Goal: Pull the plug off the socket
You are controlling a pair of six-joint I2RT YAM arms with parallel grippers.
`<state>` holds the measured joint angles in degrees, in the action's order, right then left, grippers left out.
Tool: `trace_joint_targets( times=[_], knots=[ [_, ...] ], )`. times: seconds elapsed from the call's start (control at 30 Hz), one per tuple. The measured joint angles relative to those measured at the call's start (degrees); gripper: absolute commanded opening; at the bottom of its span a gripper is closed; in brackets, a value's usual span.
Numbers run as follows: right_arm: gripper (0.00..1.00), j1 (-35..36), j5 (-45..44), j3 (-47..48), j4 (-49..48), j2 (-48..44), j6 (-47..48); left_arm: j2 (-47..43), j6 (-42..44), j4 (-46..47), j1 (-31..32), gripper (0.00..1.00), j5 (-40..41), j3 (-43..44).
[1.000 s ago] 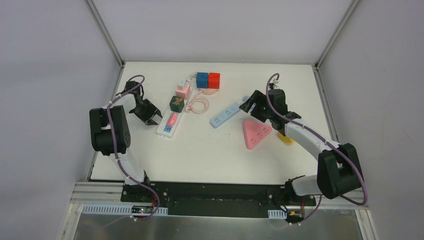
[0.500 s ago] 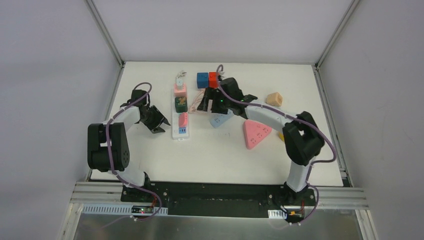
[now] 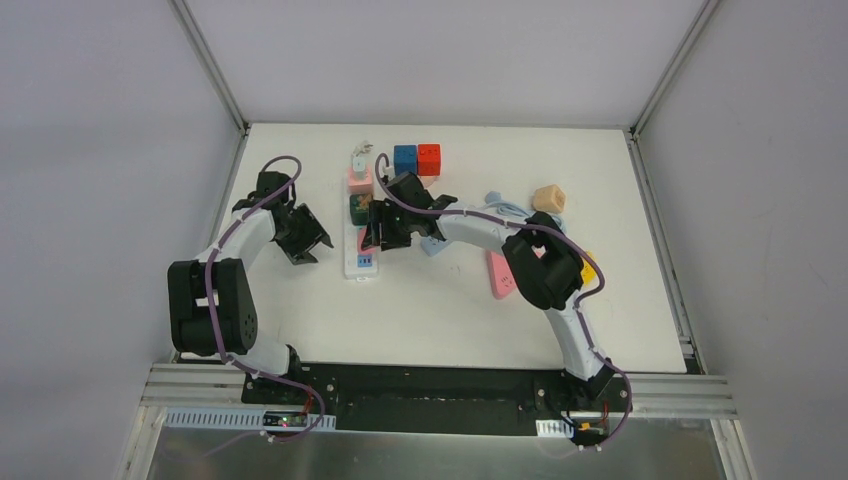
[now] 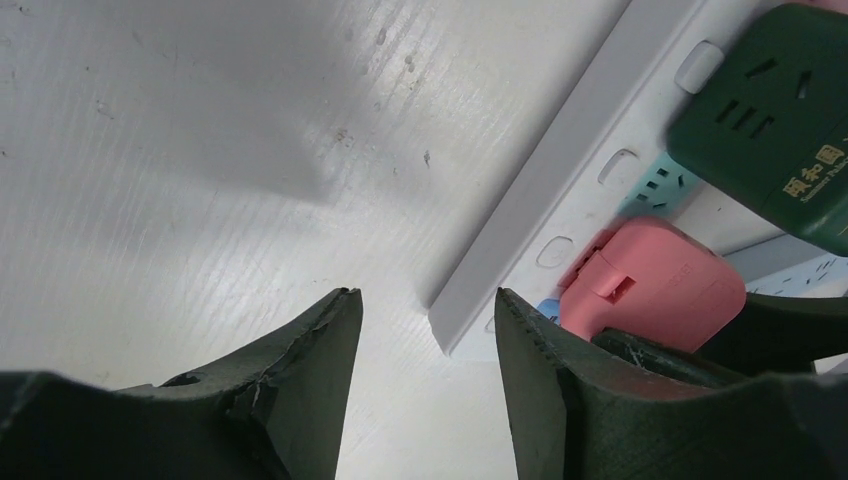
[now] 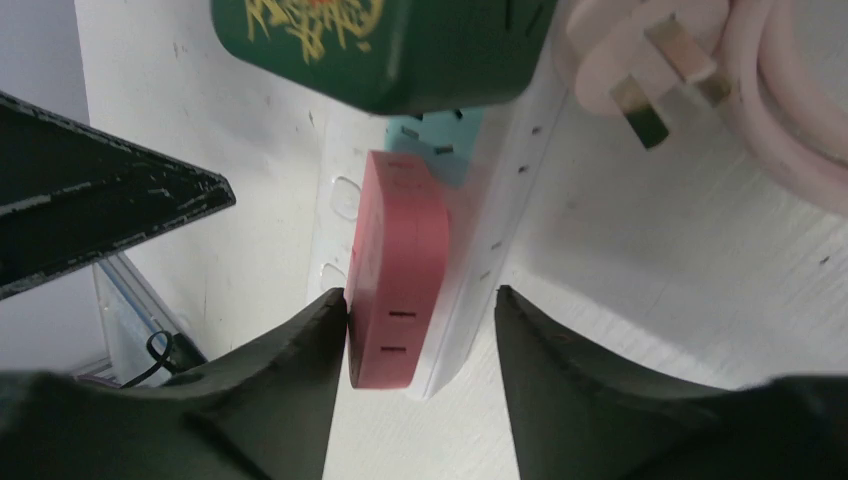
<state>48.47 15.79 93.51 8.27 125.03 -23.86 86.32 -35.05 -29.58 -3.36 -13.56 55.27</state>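
While both claws are gathered at the white power strip (image 4: 560,170), only the right claw (image 3: 385,230) is set about the task's thing, the pink plug (image 5: 400,270). It is seated in the strip's near half, toward the left edge of the counter (image 3: 450,320). The strip is laid with its long axis running from the far edge toward the near edge, and the plug's long side is lined up with it. The right claw is seen spread, not clenched, with the plug and the strip's side wall together between its fingers. One finger (image 5: 290,400) appears to touch the plug and the other is held just off the strip, so nothing is judged grasped yet. The left claw (image 4: 425,296) is likewise released and empty, hovering beside the strip's near half on the left-edge side. The right arm is thus the nearer to the plug, while the left is placed where the strip could be pinned. A grip on the plug alone, clear of the strip's wall, is judged to be needed before it is drawn up off the top face. Of the strip's other sockets, one beyond the pink plug is filled by a dark green adapter (image 5: 390,50), and another pink piece (image 3: 360,180) is seated at the far end. A loose cable plug (image 5: 650,70) is lying beside the strip, prongs bare.
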Motion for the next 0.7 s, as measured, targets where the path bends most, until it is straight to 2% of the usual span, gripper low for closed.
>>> trace_joint_targets(
  times=[0.1,0.33,0.7],
  knots=[
    [0.41,0.02,0.20,1.97,-0.04,1.16,-0.28,0.00,0.59,-0.66,0.00,0.54,0.15,0.02],
    [0.02,-0.11,1.40,3.34,-1.05,1.57,-1.99,0.00,1.49,-1.38,0.00,0.55,-0.09,0.50],
    [0.00,-1.66,6.56,3.87,3.48,1.44,1.36,0.68,1.33,0.50,0.39,0.57,-5.57,0.83]
  ],
)
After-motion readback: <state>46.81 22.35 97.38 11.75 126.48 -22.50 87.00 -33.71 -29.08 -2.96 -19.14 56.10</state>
